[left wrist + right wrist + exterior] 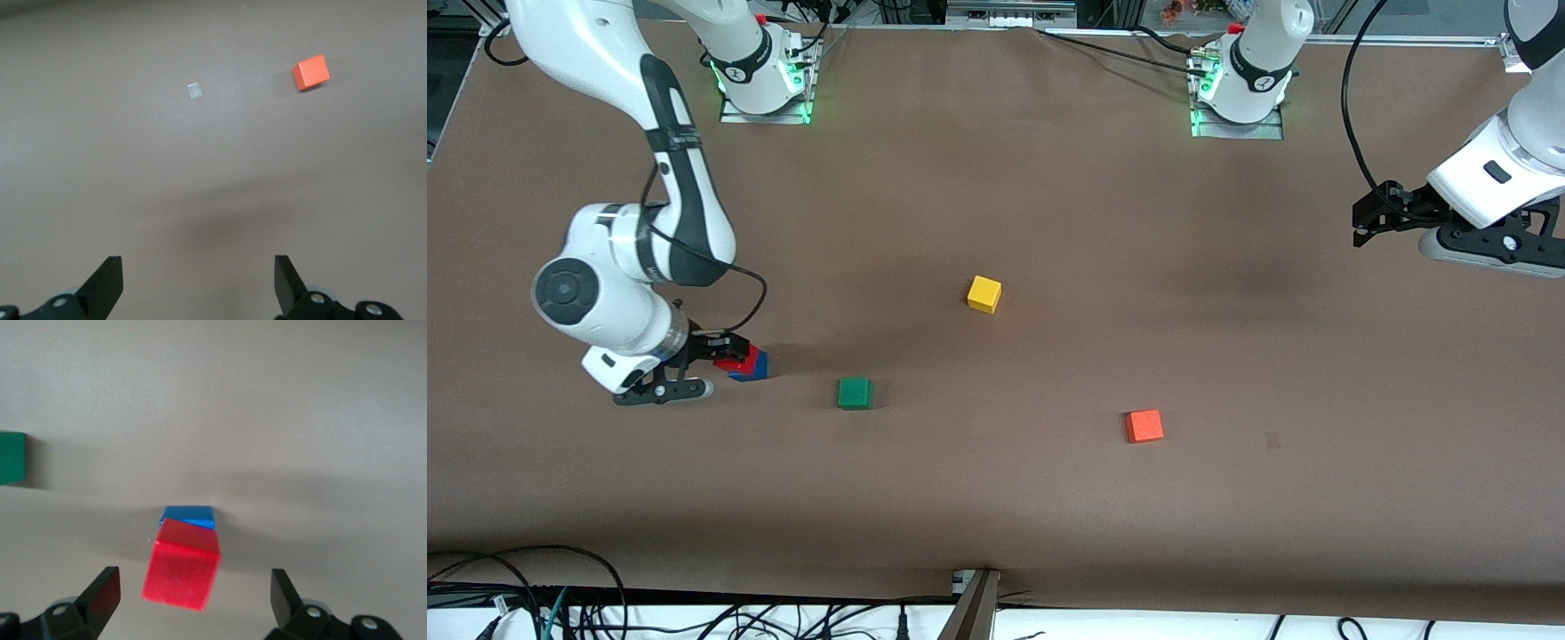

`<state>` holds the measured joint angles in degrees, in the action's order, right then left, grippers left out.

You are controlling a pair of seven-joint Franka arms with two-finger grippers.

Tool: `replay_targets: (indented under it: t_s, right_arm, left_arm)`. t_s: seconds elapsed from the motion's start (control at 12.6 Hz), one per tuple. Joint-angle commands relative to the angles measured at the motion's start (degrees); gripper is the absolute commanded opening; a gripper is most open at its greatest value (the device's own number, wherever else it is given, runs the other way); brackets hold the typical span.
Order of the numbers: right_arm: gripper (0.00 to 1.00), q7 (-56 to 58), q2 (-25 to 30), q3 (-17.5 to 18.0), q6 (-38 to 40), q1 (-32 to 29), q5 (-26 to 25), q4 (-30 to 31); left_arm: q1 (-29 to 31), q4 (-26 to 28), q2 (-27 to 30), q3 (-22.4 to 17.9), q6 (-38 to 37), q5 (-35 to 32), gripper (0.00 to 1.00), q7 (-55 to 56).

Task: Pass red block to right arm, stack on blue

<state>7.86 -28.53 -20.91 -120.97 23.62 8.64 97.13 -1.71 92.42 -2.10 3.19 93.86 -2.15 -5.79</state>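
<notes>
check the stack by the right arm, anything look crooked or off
Yes. The red block sits on the blue block twisted and offset, not square with it, so part of the blue top shows. The right gripper is open around it, fingers clear. The left gripper waits open at its own end of the table.

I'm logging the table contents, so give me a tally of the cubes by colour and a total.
Red cube: 1, on the blue one
Blue cube: 1
Green cube: 1
Yellow cube: 1
Orange-red cube: 1
Total: 5
</notes>
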Motion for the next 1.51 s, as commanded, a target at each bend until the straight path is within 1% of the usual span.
replay_targets:
  t_s: [0.0, 0.4, 0.56, 0.71, 0.87, 0.95, 1.03, 1.19, 1.27, 1.35, 1.43]
  right_arm:
    - [1.0, 1.45, 1.46, -1.15, 10.37, -0.5, -0.65, -5.96]
    - [1.0, 1.63, 3.05, -5.18, 28.04, -0.5, -0.65, -16.86]
    - [1.0, 2.5, 3.05, -6.16, 34.28, -0.5, -0.73, -20.29]
    - [1.0, 2.42, 3.48, -6.42, 38.86, -0.42, -0.73, -22.5]
    - [1.0, 3.12, 5.76, -6.16, 40.46, -0.85, -0.91, -22.86]
    - [1.0, 4.08, 7.69, -5.55, 40.55, -2.42, -1.69, -22.51]
    - [1.0, 3.74, 9.36, -3.89, 40.9, -3.92, -2.22, -21.9]
    - [1.0, 3.47, 13.66, 1.29, 41.26, -7.34, -4.06, -19.79]
    - [1.0, 3.47, 15.94, 4.45, 41.26, -9.45, -4.51, -18.13]
    - [1.0, 3.47, 18.32, 6.65, 40.65, -11.56, -4.6, -15.5]
    - [1.0, 3.91, 19.91, 7.98, 40.12, -13.06, -4.6, -13.65]
  left_arm:
    - [0.13, -2.15, -0.8, 0.33, -1.57, -0.39, 1.0, -0.19]
    - [-0.22, -2.15, -0.71, 0.41, -1.66, -0.39, 1.0, -0.1]
    - [-0.22, -2.94, -1.06, 0.33, -1.57, -0.39, 1.0, -0.1]
    - [-0.31, -3.12, -1.06, 0.33, -1.57, -0.48, 1.0, -0.19]
    - [-0.4, -3.12, -1.06, 0.33, -1.66, -0.48, 1.0, -0.45]
    - [-0.4, -3.12, -1.06, 0.33, -1.66, -0.48, 1.0, -0.45]
    - [-0.4, -3.12, -1.06, 0.33, -1.66, -0.48, 1.0, -0.45]
    - [-0.4, -3.12, -1.06, 0.33, -1.66, -0.48, 1.0, -0.45]
    - [-0.4, -3.12, -1.06, 0.33, -1.66, -0.57, 1.0, -0.37]
    - [-0.48, -3.12, -1.06, 0.33, -1.66, -0.57, 1.0, -0.37]
    - [-0.49, -3.12, -1.06, 0.33, -1.66, -0.57, 1.0, -0.37]
